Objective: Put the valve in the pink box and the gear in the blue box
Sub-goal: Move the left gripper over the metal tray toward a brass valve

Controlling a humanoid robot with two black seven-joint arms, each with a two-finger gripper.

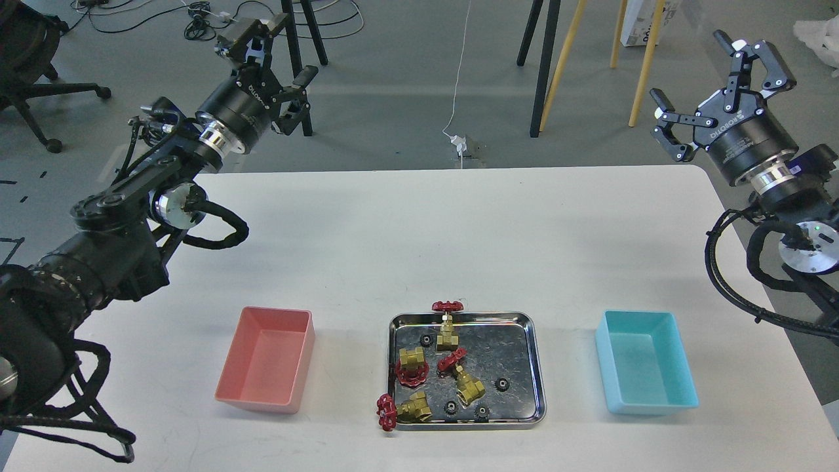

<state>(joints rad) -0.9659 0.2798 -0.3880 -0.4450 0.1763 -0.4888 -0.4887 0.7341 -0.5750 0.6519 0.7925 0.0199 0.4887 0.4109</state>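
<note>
Several brass valves with red handwheels lie in a steel tray (539,367) at the table's front centre: one upright (448,333), one (411,362) left of it, one (467,383) in the middle. A valve (409,408) at the front left pokes its wheel over the rim. Several tiny black gears lie among them, such as one gear (502,384) at the right and another (426,339) near the back. The pink box (272,354) stands empty left of the tray, the blue box (645,360) empty to its right. My left gripper (278,58) and right gripper (691,69) hang open beyond the table's far edge, holding nothing.
The white table (419,242) stretches bare between the tray and the far edge. Beyond it, on the floor, are stand legs (544,65), cables and an office chair (33,72) at the far left. My arms' cable loops hang over both table sides.
</note>
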